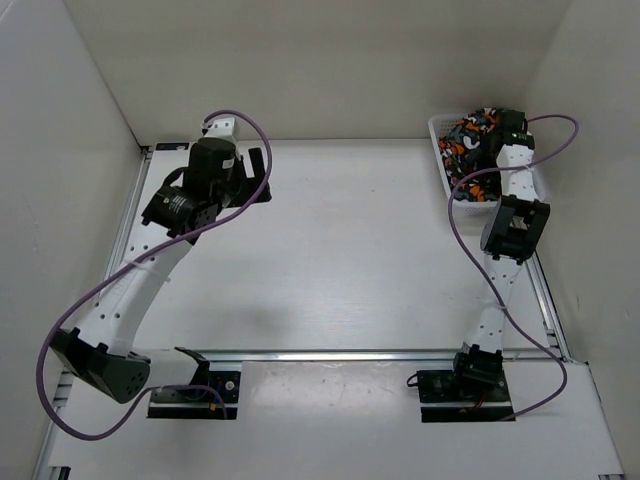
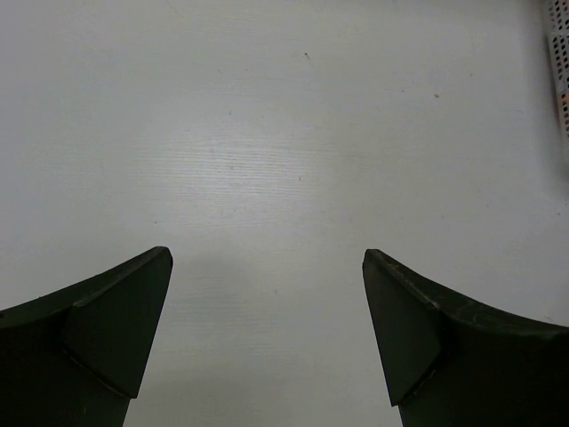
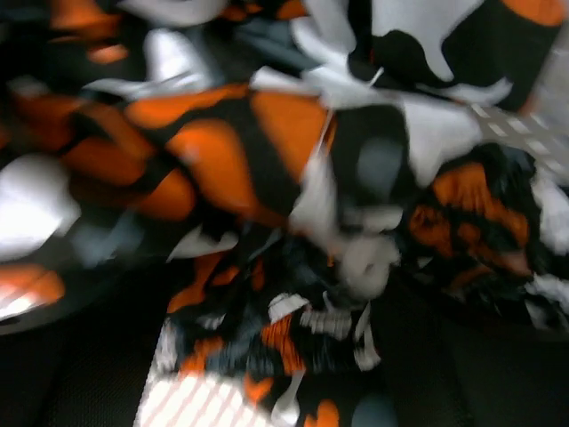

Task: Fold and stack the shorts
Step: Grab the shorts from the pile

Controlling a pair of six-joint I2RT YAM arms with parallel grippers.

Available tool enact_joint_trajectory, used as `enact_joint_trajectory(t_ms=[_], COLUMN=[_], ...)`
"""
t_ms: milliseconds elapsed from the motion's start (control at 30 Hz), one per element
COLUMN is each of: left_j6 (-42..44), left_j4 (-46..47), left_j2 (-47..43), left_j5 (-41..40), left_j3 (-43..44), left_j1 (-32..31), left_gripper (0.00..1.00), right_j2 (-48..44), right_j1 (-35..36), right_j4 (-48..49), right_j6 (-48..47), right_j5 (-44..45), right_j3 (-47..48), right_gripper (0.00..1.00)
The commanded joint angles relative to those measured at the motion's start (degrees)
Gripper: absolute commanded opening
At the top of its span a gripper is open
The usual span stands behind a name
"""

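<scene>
The shorts (image 1: 463,138), a heap of orange, black, grey and white print fabric, lie bunched in a white basket (image 1: 441,160) at the far right of the table. My right gripper (image 1: 495,128) reaches down into that heap. In the right wrist view the shorts (image 3: 249,151) fill the blurred frame, and the gripper (image 3: 284,356) has its dark fingers wide apart with a bunch of fabric between them. My left gripper (image 1: 262,175) is open and empty over bare table at the far left; in its wrist view (image 2: 267,267) only table shows between the fingers.
The basket's slatted wall shows at the right edge of the left wrist view (image 2: 560,71) and under the fabric in the right wrist view (image 3: 191,400). White walls enclose the table on three sides. A metal rail (image 1: 350,354) crosses near the arm bases.
</scene>
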Motion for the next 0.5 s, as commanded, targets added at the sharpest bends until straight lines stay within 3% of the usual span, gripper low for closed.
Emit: enact_joint_trajectory(t_ms=[0, 67, 100, 167, 467], left_j6=[0.9, 0.9, 0.9, 0.9, -0.8], left_j4=[0.4, 0.4, 0.4, 0.4, -0.1], left_j2=[1.0, 2.4, 2.4, 2.9, -2.0], left_j5=[-2.3, -2.3, -2.3, -1.2, 2.2], left_j3=[3.0, 3.0, 3.5, 3.5, 0.6], left_j1=[-0.3, -0.3, -0.3, -0.3, -0.3], left_gripper=[1.0, 1.0, 1.0, 1.0, 1.0], right_j2=[0.7, 1.2, 0.3, -2.6, -26.8], right_j1=[-0.2, -0.2, -0.2, -0.2, 1.9], right_j4=[6.8, 7.8, 8.4, 9.1, 11.6], right_j6=[1.6, 2.1, 2.1, 3.3, -0.7], right_j5=[-3.8, -6.7, -7.6, -8.2, -11.0], right_j3=[3.2, 3.7, 3.7, 1.9, -7.0], right_gripper=[0.7, 0.49, 0.19, 0.01, 0.01])
